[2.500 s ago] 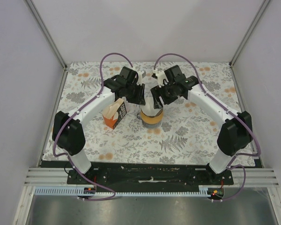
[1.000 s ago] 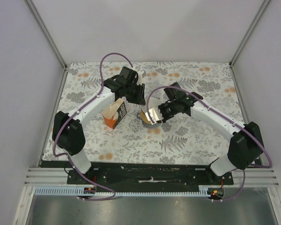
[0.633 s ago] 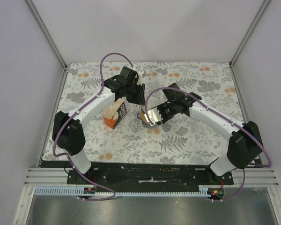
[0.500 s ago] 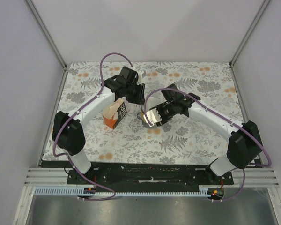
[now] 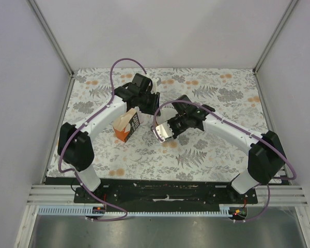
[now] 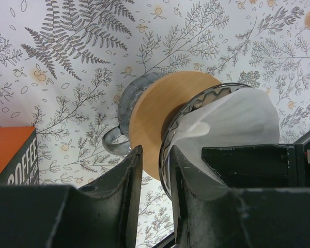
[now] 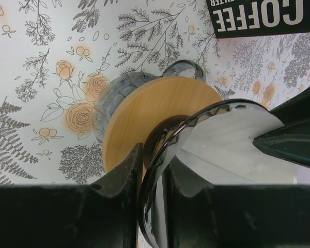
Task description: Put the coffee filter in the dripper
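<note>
Coffee filter point(image 6: 237, 121) lines tilted dripper point(image 7: 212, 137), rim pinched by right gripper point(image 7: 152, 157); left gripper point(image 6: 155, 152), narrowly parted, at 11 o'clock.

Dripper point(image 6: 190, 114): smoky-grey see-thru cone, fine ribs, wavy rim. Mid-table, narrow end at centre hole of wooden disc point(image 6: 152, 121). Looks tipped, mouth not level. Rim nipped betw. fingers of R gripper point(image 7: 151, 157). Filter point(image 6: 232, 119): thin white paper cone, inside dripper, lying against wall. Rounded top edge abt level w/ rim, one crease showing. Whether seated right down to tip: can't tell.
</note>
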Available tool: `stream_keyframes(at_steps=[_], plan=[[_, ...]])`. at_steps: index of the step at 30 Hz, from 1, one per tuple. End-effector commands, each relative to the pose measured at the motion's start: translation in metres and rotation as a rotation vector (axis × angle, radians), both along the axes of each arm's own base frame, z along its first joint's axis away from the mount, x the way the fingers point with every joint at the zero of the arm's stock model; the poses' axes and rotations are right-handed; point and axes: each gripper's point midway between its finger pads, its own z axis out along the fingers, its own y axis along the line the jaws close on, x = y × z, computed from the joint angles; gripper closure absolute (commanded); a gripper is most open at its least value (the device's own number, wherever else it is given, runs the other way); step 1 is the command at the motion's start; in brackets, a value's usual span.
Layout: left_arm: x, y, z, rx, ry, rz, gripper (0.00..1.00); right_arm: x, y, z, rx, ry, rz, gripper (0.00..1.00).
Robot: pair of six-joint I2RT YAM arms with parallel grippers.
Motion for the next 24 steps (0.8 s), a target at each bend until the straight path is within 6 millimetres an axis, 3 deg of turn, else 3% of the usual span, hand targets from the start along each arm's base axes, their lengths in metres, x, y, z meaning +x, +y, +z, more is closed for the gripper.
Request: stream_keyframes(at_steps=[1,6,9,11,15,19,24], plan=[[0.004,-0.007,0.017,-0.040,-0.040,-0.011,0.66,0.003,0.003,0.006,0.004,-0.008,-0.004,0.78],[0.004,-0.007,0.016,-0.039,-0.036,-0.012,0.66,0.001,0.001,0.003,-0.005,0.004,-0.009,0.80],[0.004,-0.007,0.016,-0.038,-0.036,-0.011,0.66,0.003,0.004,0.007,0.005,0.004,-0.029,0.54],[0.004,-0.007,0.016,-0.039,-0.035,-0.011,0.66,0.003,0.009,0.011,0.021,-0.007,-0.025,0.47],[0.004,-0.008,0.015,-0.040,-0.030,-0.012,0.66,0.005,0.023,0.017,0.054,-0.010,-0.036,0.47],[0.004,-0.008,0.016,-0.043,-0.034,-0.014,0.66,0.010,0.028,0.006,0.021,0.010,-0.079,0.50],[0.004,-0.007,0.016,-0.041,-0.036,-0.013,0.66,0.011,0.026,-0.004,-0.016,0.024,-0.101,0.68]])
